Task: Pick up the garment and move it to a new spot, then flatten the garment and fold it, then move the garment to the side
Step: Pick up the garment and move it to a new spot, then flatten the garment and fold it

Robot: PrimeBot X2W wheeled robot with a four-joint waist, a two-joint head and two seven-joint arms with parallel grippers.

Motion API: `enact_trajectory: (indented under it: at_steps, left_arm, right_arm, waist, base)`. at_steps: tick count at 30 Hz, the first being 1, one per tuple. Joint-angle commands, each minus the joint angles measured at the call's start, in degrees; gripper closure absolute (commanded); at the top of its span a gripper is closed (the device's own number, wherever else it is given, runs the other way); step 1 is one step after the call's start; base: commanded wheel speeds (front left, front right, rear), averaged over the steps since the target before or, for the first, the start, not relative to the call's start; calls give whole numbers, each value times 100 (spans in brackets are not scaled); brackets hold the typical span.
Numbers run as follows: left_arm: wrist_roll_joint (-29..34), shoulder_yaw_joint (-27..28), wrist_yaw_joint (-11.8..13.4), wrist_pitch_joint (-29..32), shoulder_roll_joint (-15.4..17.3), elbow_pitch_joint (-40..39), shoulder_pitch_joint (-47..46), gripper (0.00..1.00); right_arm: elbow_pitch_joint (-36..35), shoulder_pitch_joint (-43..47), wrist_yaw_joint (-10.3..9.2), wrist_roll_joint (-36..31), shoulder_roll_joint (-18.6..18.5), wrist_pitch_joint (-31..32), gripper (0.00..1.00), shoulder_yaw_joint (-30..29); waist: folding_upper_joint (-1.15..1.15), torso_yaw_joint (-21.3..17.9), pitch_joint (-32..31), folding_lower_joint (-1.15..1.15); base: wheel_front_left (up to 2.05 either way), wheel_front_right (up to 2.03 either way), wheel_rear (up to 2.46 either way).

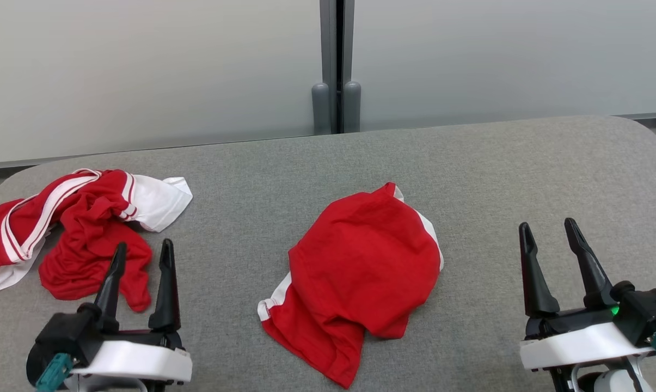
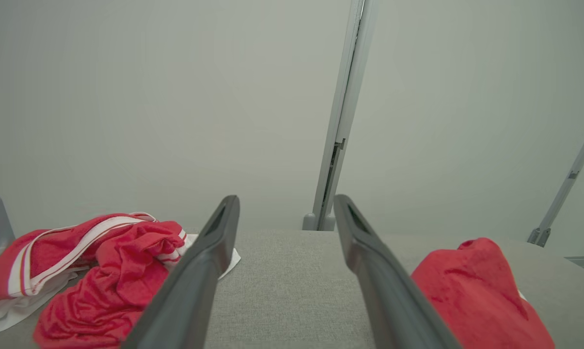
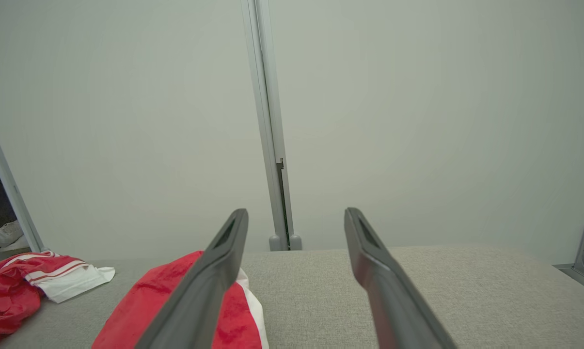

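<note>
Red-and-white striped cloth, crumpled in a heap (image 1: 72, 228), lies just ahead and left of the left gripper's (image 1: 144, 243) empty, spread jaws. Between the two grippers, a rumpled red garment with white trim (image 1: 360, 272) rests on the grey fabric tabletop (image 1: 496, 174). The right gripper (image 1: 546, 223) stands wide apart, holding nothing.

Two red and white pieces of clothing are lying here: one crumpled piece (image 1: 77, 228) and one rounder piece (image 1: 360, 272). One gray table (image 1: 523, 174) is holding both. Two grippers are showing, the left gripper (image 1: 144, 243) and the right gripper (image 1: 546, 222), each spreading two dark fingers (image 1: 166, 288).
</note>
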Motion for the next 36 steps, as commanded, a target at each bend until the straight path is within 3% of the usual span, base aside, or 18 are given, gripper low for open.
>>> enact_trajectory:
  at_steps: [1,25,30,36]
  left_arm:
    - [91,99,-59,-25,-61,-72,148,0]
    - [601,567,-588,-26,-608,67,358,0]
    - [626,583,-645,-21,-660,87,370,0]
    - [611,579,-684,-21,-721,159,354,0]
  right_arm:
    - [-23,76,11,8,-11,-1,0,-35]
    - [307,3,11,119,-117,-1,0,270]
    - [580,-16,11,223,-255,-1,0,767]
    - [1132,-167,11,660,-458,250,0,1872]
  waist:
    - [0,7,-2,0]
    - [0,181,-82,0]
    - [0,363,-85,0]
    - [0,746,-98,0]
  base:
    - [0,0,0]
    - [0,0,0]
    - [0,0,0]
    - [0,0,0]
